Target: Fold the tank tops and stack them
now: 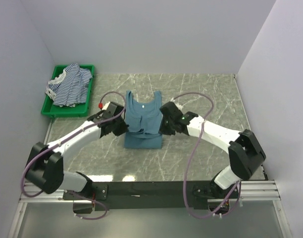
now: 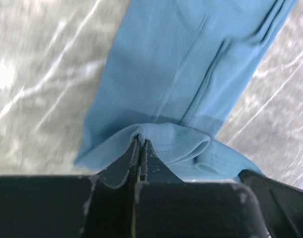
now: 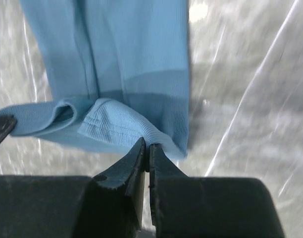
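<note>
The teal-blue tank top [image 1: 143,120] lies lengthwise at the table's middle, its straps pointing to the back. Both grippers pinch its lower hem and hold that end lifted over the rest of the cloth. My left gripper [image 2: 140,140] is shut on the hem's left corner, the cloth [image 2: 181,74] bunching around its tips. My right gripper [image 3: 148,145] is shut on the hem's right corner, a ribbed fold [image 3: 117,124] curling beside it. In the top view the left gripper [image 1: 123,124] and right gripper [image 1: 164,123] flank the top. A blue-and-white striped tank top [image 1: 70,84] lies crumpled in the green bin.
The green bin [image 1: 48,110] stands at the back left, next to the left wall. Grey marble tabletop [image 1: 206,94] surrounds the teal top. Purple cables loop above both arms. A black rail [image 1: 151,188] runs along the near edge.
</note>
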Robot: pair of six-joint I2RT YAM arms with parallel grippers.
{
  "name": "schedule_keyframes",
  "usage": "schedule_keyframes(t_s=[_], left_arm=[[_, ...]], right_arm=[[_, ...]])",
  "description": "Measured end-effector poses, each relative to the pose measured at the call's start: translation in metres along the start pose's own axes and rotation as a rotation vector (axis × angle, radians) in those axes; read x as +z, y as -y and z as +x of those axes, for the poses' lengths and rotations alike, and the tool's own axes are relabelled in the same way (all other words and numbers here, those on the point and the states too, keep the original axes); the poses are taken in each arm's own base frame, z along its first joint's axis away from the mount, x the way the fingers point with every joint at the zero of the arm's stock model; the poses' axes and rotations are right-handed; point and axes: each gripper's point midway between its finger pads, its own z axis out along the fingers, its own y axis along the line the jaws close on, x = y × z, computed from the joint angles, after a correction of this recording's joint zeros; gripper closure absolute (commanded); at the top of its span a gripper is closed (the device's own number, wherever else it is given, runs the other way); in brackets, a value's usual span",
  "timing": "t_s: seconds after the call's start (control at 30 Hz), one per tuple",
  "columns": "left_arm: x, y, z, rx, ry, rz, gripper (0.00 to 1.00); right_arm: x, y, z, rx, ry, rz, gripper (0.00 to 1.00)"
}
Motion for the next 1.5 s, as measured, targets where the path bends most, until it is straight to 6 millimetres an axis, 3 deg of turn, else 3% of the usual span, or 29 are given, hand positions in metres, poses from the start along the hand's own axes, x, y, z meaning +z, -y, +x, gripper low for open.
schedule_keyframes(t_s=[0.23,0.33,0.37,0.43,0.47,0.57,0.73,0.77,0.9,1.03,1.1,1.13,1.17,1.27,1.37,1.5], left_arm=[[0.034,0.016,-0.039,-0.015,0.025,-0.014,0.99],[0.053,0.021,-0.057,-0.022,0.037,-0.022,0.98],[0.059,0.022,-0.062,-0.028,0.039,-0.021,0.81],[0.070,0.020,-0.069,-0.028,0.035,-0.020,0.63],[0.076,0.017,-0.072,-0.032,0.033,-0.023,0.49],[0.092,0.014,-0.084,-0.040,0.029,-0.030,0.35],[0.090,0.020,-0.098,-0.039,0.056,0.004,0.36],[0.087,0.022,-0.100,-0.039,0.061,0.011,0.43],[0.064,0.030,-0.106,-0.042,0.099,0.063,0.56],[0.043,0.021,-0.093,-0.054,0.109,0.095,0.73],[0.041,0.012,-0.077,-0.049,0.085,0.090,0.74],[0.041,0.009,-0.069,-0.042,0.074,0.088,0.71],[0.041,0.005,-0.058,-0.037,0.057,0.082,0.61],[0.038,-0.014,-0.017,-0.017,-0.001,0.074,0.43],[0.026,-0.041,0.016,-0.024,-0.043,0.077,0.39],[0.018,-0.056,0.025,-0.051,-0.037,0.086,0.38]], right_arm=[[0.030,-0.003,-0.054,0.013,0.008,0.006,0.95],[0.044,-0.015,-0.077,0.006,0.013,-0.014,0.86],[0.048,-0.018,-0.084,0.005,0.014,-0.022,0.78],[0.057,-0.024,-0.095,0.003,0.012,-0.036,0.63],[0.062,-0.026,-0.099,0.001,0.009,-0.044,0.50],[0.076,-0.022,-0.107,-0.005,0.002,-0.036,0.40],[0.081,-0.009,-0.111,-0.010,0.005,0.001,0.40],[0.080,-0.008,-0.113,-0.010,0.016,0.007,0.40],[0.063,0.003,-0.109,-0.013,0.053,0.028,0.41],[0.044,0.000,-0.097,-0.039,0.079,0.018,0.44],[0.040,-0.008,-0.089,-0.065,0.084,0.006,0.44],[0.040,-0.013,-0.083,-0.080,0.083,0.000,0.44],[0.042,-0.015,-0.076,-0.093,0.079,-0.001,0.44],[0.047,-0.009,-0.051,-0.123,0.053,0.009,0.43],[0.049,0.019,-0.021,-0.127,0.001,0.052,0.42],[0.049,0.038,-0.002,-0.108,-0.030,0.073,0.42]])
